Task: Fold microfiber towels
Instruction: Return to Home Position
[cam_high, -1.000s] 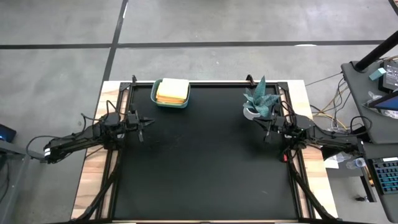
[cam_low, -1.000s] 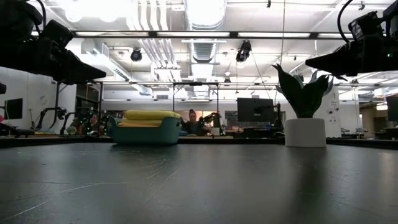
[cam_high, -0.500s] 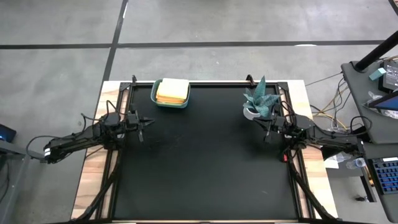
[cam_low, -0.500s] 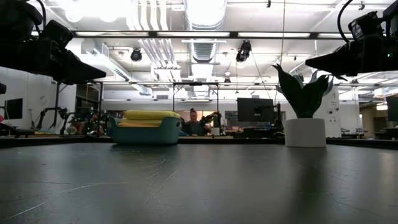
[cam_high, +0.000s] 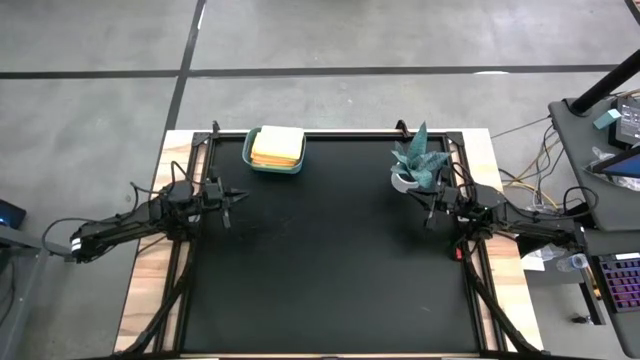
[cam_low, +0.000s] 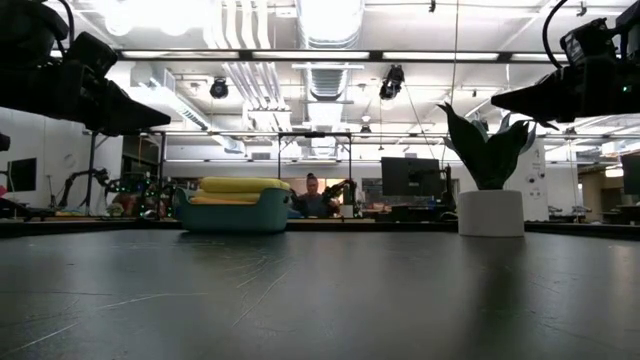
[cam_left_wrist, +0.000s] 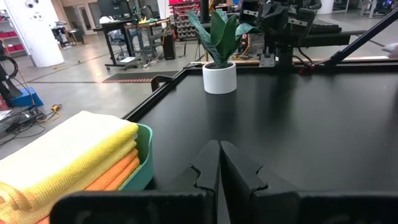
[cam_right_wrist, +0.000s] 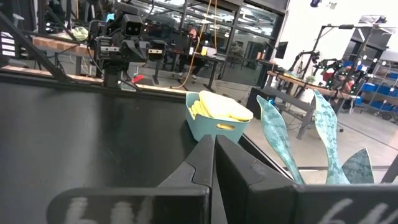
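Nothing moved: left tool (cam_left_wrist: 219, 147), right tool (cam_right_wrist: 214, 140) closed, parked; bin (cam_left_wrist: 145, 163) hides lower towels (cam_high: 277, 146).

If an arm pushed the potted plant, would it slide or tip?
Pushed at its tall leaves, the potted plant likely tips: they rise well above a narrow white pot. Pushed low, it probably slides on the smooth black table.

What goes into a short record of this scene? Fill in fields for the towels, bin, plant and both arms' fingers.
towels: folded stack in the bin, yellow on top, orange beneath
bin: teal, at the far edge of the table, left of centre
plant: in a white pot, near the far right corner
left fingers: shut, empty, at the table's left edge
right fingers: shut, empty, at the right edge near the plant
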